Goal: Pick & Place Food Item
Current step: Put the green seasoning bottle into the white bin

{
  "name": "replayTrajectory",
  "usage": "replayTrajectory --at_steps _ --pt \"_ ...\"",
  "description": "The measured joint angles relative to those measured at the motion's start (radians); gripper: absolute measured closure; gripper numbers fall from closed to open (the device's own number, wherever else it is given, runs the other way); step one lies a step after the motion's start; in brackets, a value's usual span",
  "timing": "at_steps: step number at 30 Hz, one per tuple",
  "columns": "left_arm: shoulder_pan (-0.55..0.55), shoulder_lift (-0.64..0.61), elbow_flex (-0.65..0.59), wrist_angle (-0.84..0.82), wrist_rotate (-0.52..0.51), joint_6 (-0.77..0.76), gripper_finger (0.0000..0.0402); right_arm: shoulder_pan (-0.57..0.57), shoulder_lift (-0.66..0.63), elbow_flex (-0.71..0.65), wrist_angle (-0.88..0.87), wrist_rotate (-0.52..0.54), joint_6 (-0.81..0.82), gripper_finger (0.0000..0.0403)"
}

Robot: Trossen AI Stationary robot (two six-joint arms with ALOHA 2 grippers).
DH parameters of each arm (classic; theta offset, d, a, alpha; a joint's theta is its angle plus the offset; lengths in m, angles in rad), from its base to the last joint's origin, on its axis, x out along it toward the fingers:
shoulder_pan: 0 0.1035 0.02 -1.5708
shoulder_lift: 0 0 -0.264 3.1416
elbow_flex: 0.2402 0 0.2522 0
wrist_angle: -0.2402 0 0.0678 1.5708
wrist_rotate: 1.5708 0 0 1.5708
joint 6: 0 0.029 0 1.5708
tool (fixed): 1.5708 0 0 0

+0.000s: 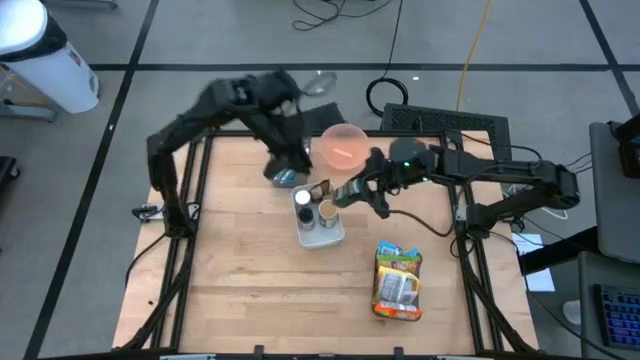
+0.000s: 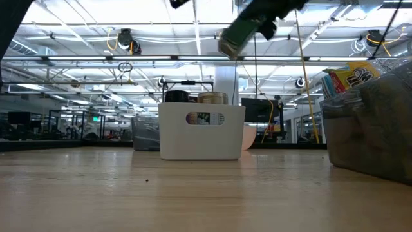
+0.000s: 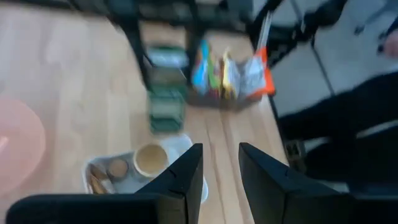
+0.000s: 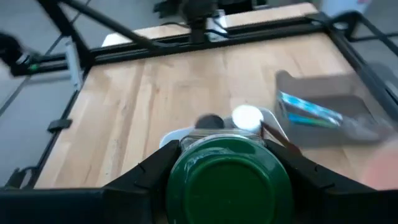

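Note:
A green jar (image 1: 347,192) hangs over the table's middle with my right gripper (image 1: 358,190) shut on it, just above and to the right of a white bin (image 1: 322,236). The bin stands on the table with a white-lidded jar (image 1: 303,198) and a tan-lidded jar (image 1: 325,211) in it. My left gripper (image 3: 219,171) is raised over the far side of the table, left of the pink bowl (image 1: 345,146). Its fingers are mostly shut and nothing is between them. A small blue packet (image 1: 285,179) lies under it. My right gripper pinches the green jar between its two fingers, one on each side of the jar's round wall (image 4: 186,163). The jar's green end (image 4: 227,183) faces back toward the wrist. The fingers come slanting down from the table's right. In the low view the jar (image 2: 236,35) hangs tilted, well clear of the bin.
A colourful snack bag (image 1: 398,282) lies on the near right of the table. The pink bowl stands at the far edge behind the bin. Bare wood spreads over the table's left and near parts. A dark frame runs around the table's edge.

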Motion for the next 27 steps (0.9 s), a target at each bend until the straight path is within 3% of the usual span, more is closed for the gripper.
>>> replayTrajectory --at_steps 6,13,21,27 --pt "0.111 -0.085 0.000 0.046 0.102 -0.002 0.0293 0.000 0.167 0.216 -0.117 -0.066 -0.152 0.0212" --pt "0.165 -0.094 -0.006 0.066 0.241 0.058 0.0293 0.012 0.344 0.419 -0.255 -0.110 -0.303 0.0212" --pt "0.233 -0.115 -0.210 0.087 0.496 0.149 0.0293 0.076 0.469 0.531 -0.365 -0.110 -0.420 0.0212" --pt "0.260 -0.141 -0.380 0.126 0.602 0.185 0.0293 0.120 0.509 0.541 -0.393 -0.109 -0.433 0.0212"
